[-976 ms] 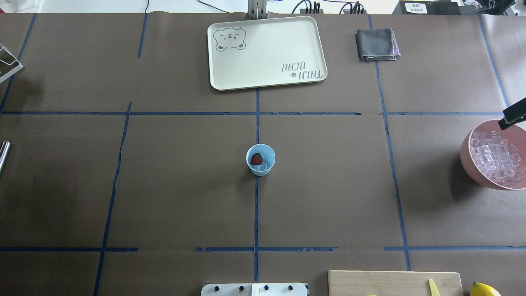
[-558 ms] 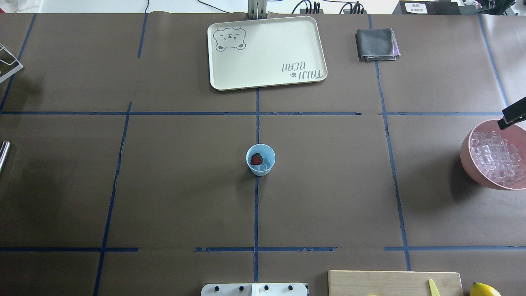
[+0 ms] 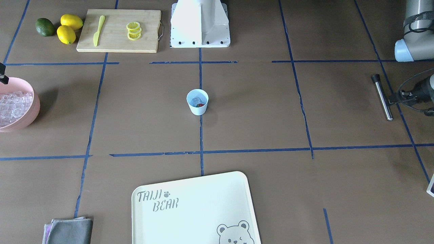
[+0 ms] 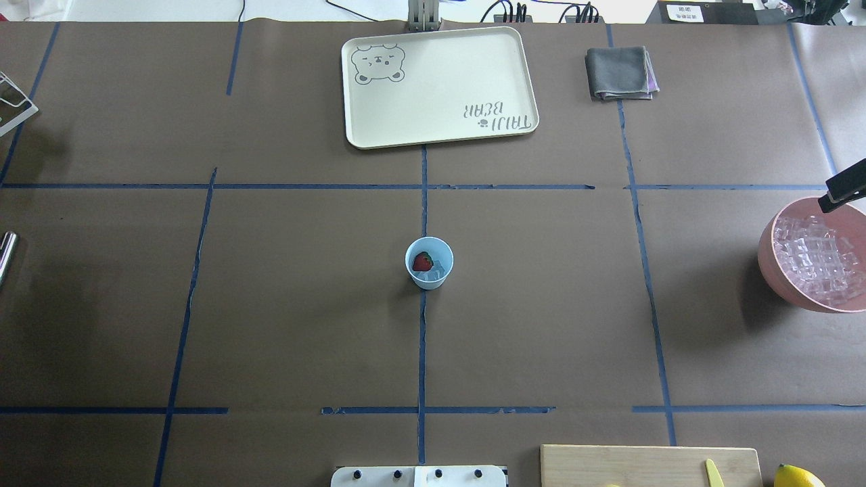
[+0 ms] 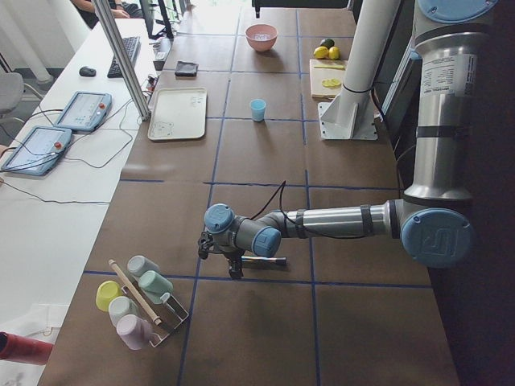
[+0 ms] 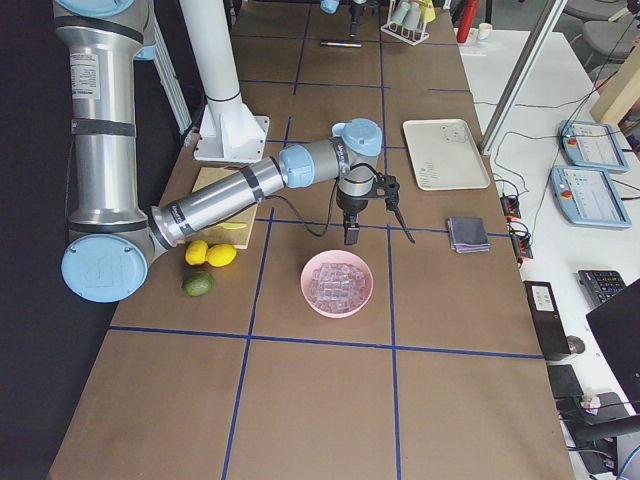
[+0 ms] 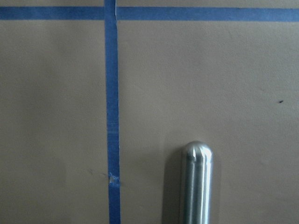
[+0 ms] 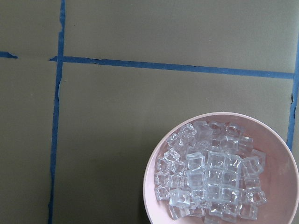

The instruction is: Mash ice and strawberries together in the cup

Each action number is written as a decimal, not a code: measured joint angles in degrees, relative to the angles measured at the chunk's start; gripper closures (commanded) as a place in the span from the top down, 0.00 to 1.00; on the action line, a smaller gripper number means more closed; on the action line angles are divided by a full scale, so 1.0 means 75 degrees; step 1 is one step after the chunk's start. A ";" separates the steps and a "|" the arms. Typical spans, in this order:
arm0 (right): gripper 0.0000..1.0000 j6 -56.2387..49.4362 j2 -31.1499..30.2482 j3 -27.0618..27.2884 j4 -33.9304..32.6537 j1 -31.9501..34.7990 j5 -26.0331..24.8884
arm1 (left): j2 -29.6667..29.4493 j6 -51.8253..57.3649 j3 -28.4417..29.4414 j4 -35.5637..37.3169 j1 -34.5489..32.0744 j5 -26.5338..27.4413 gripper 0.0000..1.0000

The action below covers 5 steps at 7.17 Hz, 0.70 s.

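Observation:
The pale blue cup [image 4: 429,277] stands at the table's middle, also in the front view [image 3: 197,109]. It holds one red strawberry [image 4: 423,262] and a few clear ice cubes [image 4: 440,269]. My left gripper [image 5: 234,268] is far off at the table's left end, open above a metal rod [image 3: 382,98] with a black end. The rod's rounded tip shows in the left wrist view [image 7: 196,177]. My right gripper [image 6: 378,232] hangs open and empty just beyond the pink bowl [image 4: 771,260] of ice. One of its fingers [image 4: 843,189] shows at the overhead view's right edge.
A cream bear tray [image 4: 438,86] and a folded grey cloth [image 4: 619,72] lie at the far side. A cutting board [image 3: 118,30] with a yellow knife, lemon slices, lemons and a lime sits by the robot base. A rack of cups [image 5: 137,301] stands at the left end.
The metal rod's end at the overhead view's left edge has not moved. The right gripper's finger has not moved. The cup has not moved.

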 measured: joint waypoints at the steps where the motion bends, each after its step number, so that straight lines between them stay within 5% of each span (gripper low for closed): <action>1: 1.00 0.0000 0.0002 0.0008 0.0000 0.0002 0.0000 | -0.0007 -0.0022 0.0025 -0.0001 0.0149 -0.0010 0.93; 4: 1.00 0.0000 -0.0002 0.0052 0.0000 0.0003 0.0010 | -0.0008 -0.0132 0.0169 -0.0018 0.0376 -0.0053 0.74; 5: 1.00 0.0000 -0.0002 0.0079 0.0000 0.0003 0.0018 | -0.0012 -0.0138 0.0179 -0.0016 0.0388 -0.0059 0.43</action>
